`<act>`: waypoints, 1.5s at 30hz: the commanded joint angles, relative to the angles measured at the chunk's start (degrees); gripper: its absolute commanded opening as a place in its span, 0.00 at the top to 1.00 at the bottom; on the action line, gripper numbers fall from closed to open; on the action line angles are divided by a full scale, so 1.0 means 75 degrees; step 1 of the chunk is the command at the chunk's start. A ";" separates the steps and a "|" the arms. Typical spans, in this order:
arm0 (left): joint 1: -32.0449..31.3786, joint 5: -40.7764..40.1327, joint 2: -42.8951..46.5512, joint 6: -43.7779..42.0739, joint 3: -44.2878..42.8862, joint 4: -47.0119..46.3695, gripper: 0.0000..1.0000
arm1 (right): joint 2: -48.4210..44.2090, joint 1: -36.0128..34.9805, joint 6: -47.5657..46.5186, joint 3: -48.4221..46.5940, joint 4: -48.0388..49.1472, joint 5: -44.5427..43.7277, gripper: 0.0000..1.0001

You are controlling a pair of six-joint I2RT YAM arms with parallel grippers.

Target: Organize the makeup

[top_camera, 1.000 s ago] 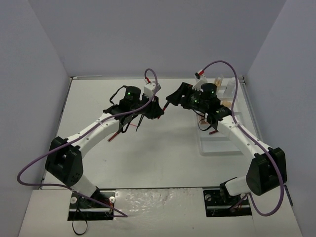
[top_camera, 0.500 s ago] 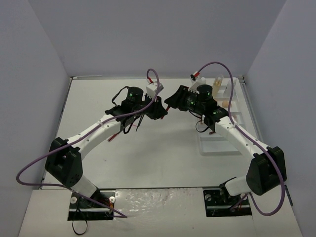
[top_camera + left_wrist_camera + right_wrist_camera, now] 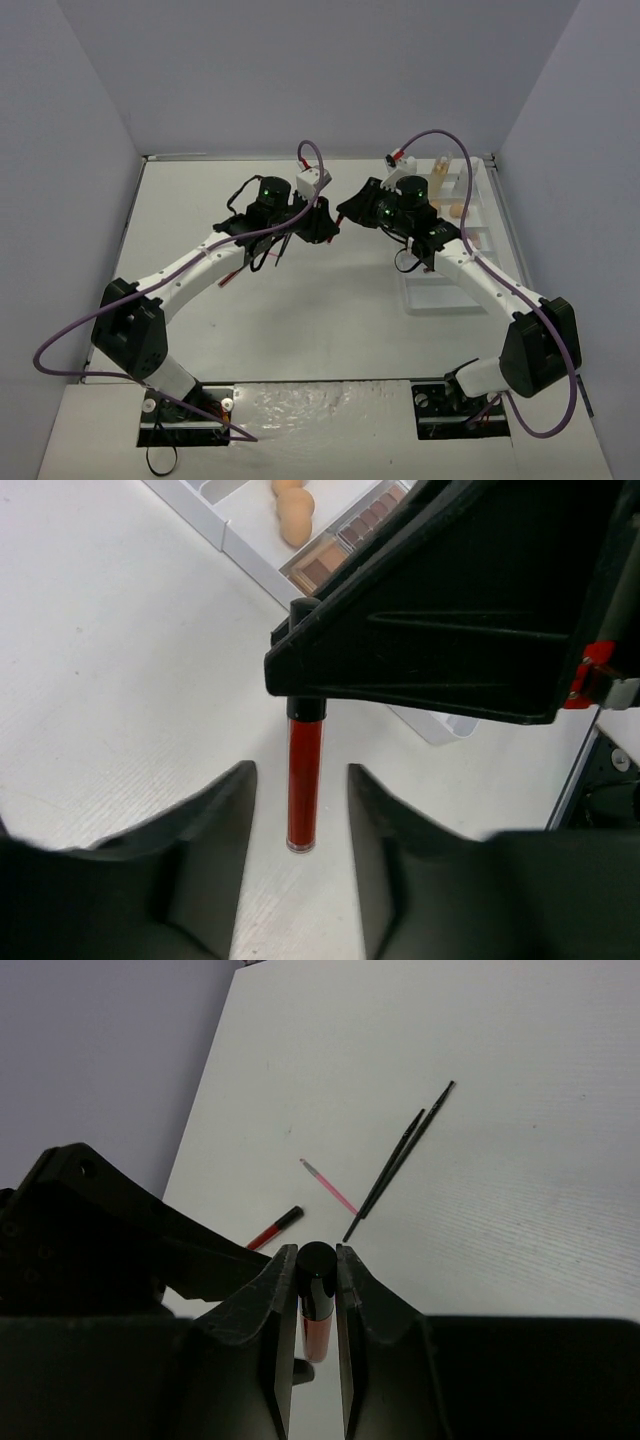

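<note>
A red lip tube [image 3: 304,790] with a black cap hangs upright over the table between the two arms. My right gripper [image 3: 316,1257] is shut on its black cap [image 3: 316,1265], with the red barrel below the fingers. My left gripper [image 3: 300,775] is open: its fingers [image 3: 215,830] flank the barrel with a gap on each side. In the top view the left gripper [image 3: 328,230] and right gripper [image 3: 347,212] meet tip to tip at mid-table. A second red lip tube [image 3: 273,1228], a pink brush [image 3: 328,1186] and two black brushes [image 3: 400,1158] lie on the table.
The white compartmented tray [image 3: 440,295] stands at the right under the right arm, holding beige sponges [image 3: 294,515], an eyeshadow palette [image 3: 345,545] and bottles [image 3: 443,165] at its far end. Grey walls close in the table on three sides.
The right gripper's jaws closed on the tube's cap. The left gripper's jaws opened off the tube's barrel.
</note>
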State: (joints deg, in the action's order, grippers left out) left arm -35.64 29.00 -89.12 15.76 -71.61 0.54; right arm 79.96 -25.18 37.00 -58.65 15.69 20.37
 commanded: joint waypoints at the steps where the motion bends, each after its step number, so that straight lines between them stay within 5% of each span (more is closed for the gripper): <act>1: -0.0003 -0.0747 0.0442 -0.0056 -0.0224 -0.0144 0.32 | -0.0622 0.0336 -0.0211 0.0326 0.0038 -0.0835 1.00; 4: 0.0028 -0.1367 0.0568 -0.0151 -0.0067 0.0307 0.09 | -0.1070 0.1055 -0.0065 0.0686 -0.0194 -0.0974 1.00; 6: 0.0122 -0.1911 0.0717 -0.0219 0.0041 0.0582 0.03 | -0.1383 0.1481 -0.0062 0.0966 -0.0525 -0.1230 1.00; 14: 0.1154 -0.3252 0.1753 -0.0255 0.0781 0.1660 0.03 | -0.2332 0.3644 0.0649 0.2281 -0.1076 -0.1388 1.00; 28: 0.1967 -0.4481 0.2697 -0.0914 0.1640 0.2989 0.03 | -0.1285 0.4212 0.1793 0.3235 -0.0600 -0.1815 0.96; 45: 0.2208 -0.4131 0.2239 -0.1618 0.2370 0.3233 0.19 | -0.1283 0.4306 0.1581 0.2906 -0.0462 -0.1564 0.30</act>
State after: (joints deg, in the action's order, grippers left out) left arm -19.81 -3.17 -70.88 6.34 -52.70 25.73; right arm 72.91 6.79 50.99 -31.47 10.03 7.55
